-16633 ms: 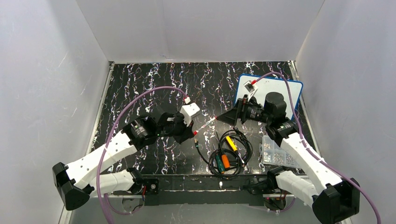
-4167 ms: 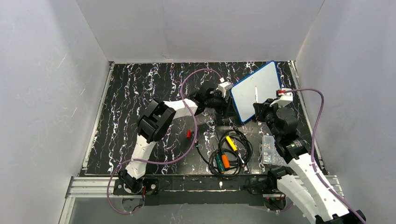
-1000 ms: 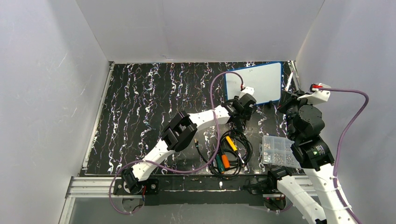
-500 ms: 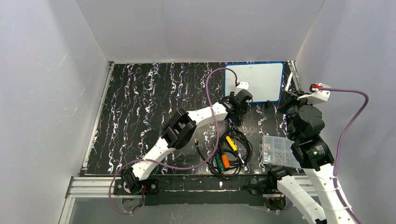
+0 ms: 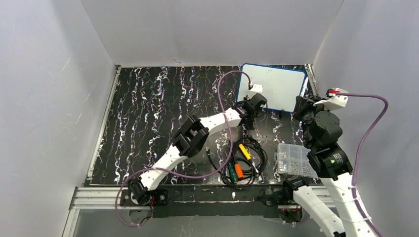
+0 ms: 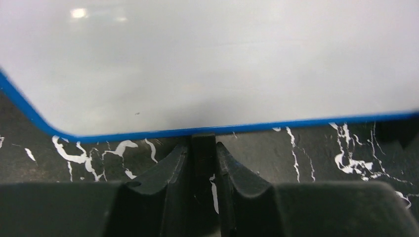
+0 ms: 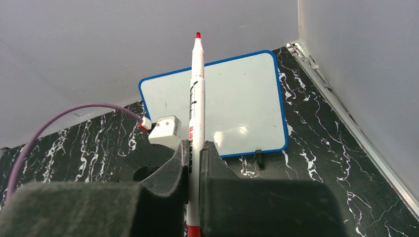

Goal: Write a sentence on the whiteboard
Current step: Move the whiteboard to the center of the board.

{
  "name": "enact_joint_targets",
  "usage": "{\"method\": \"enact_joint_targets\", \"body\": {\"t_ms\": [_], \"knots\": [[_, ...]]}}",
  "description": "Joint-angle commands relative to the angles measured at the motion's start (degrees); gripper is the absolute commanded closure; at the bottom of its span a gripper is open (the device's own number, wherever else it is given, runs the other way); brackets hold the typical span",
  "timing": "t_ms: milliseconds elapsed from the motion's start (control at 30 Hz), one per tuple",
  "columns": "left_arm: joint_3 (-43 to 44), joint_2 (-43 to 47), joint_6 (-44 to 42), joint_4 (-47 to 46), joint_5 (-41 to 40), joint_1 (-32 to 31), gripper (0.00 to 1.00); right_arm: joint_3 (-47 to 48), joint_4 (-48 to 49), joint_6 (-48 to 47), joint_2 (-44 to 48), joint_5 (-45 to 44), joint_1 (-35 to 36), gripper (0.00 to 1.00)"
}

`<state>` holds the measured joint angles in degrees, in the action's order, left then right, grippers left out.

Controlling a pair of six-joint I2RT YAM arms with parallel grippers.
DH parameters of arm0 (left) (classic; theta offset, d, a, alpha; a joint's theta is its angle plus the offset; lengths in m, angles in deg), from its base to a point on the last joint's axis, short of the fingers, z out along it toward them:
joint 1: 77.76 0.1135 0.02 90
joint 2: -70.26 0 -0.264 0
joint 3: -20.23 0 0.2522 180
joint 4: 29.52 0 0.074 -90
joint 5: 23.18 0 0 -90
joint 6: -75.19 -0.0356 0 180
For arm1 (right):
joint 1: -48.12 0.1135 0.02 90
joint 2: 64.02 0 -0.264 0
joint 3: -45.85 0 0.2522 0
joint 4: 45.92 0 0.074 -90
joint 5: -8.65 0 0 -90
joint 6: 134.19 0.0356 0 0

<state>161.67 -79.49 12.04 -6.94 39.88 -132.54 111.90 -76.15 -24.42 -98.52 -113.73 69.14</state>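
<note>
Just right of the middle, the left gripper [image 6: 203, 146] pinches a black tab [image 6: 203, 139] at the whiteboard [image 6: 207, 64]'s near rim, while the right gripper [image 7: 196, 148]'s fingers clamp a red-tipped marker [image 7: 196, 84].

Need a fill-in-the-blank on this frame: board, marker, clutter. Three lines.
1. The right gripper is shut on a marker whose tip is ___.
2. The whiteboard has a ___ rim.
3. The screw box lies to the ___ of the cable bundle.
Missing words: red; blue; right.
</note>
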Motion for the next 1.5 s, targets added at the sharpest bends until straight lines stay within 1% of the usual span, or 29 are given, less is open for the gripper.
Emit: {"method": "enact_joint_targets", "body": {"t_ms": [0, 33, 200, 300, 667, 867, 933, 1133, 1367, 1400, 1467], "knots": [[-1.5, 1.3, -1.3, -3.0, -4.5, 0.9, 0.95, -0.8, 2.4, 0.1, -0.4, 0.1, -0.2, 0.99], [-3.0, 2.1, -1.5, -3.6, -5.0, 0.8, 1.0, -0.8, 2.4, 0.0, -0.6, 0.1, -0.2, 0.99], [-13.3, 7.9, -1.5, -8.4, -7.5, 0.8, 1.0, -1.1, 2.6, 0.0, -0.9, 0.3, -0.2, 0.99], [-18.6, 10.9, -2.4, -11.2, -10.4, 0.0, 1.0, -1.1, 2.6, 0.0, -1.2, 0.5, -0.2, 0.99], [-35.4, 22.4, 2.0, -11.9, -17.9, -3.1, 1.0, -1.2, 2.1, 0.2, -1.3, 1.5, -0.2, 0.99], [-44.8, 29.1, 7.9, -9.6, -18.5, -5.3, 1.0, -1.6, 1.6, 0.8, -1.8, 3.2, -0.2, 0.99], [-46.7, 30.8, 10.4, -6.9, -19.4, -6.5, 1.0, -1.6, 1.4, 1.0, -2.0, 3.8, -0.1, 0.99], [-50.2, 34.1, 17.3, 1.0, -21.9, -10.2, 1.0, -1.8, 0.7, 1.6, -2.5, 5.4, -0.2, 0.99], [-53.1, 38.3, 22.0, 5.7, -20.9, -11.1, 1.0, -1.7, -0.3, 2.0, -4.2, 8.5, -0.2, 0.99], [-53.6, 39.2, 22.3, 6.2, -20.5, -11.1, 0.97, -1.5, -0.7, 2.0, -4.4, 9.2, -0.2, 0.99], [-55.3, 41.2, 23.2, 6.5, -19.4, -11.2, 0.84, -1.5, -1.1, 2.1, -4.6, 10.8, -0.2, 0.99]]}}
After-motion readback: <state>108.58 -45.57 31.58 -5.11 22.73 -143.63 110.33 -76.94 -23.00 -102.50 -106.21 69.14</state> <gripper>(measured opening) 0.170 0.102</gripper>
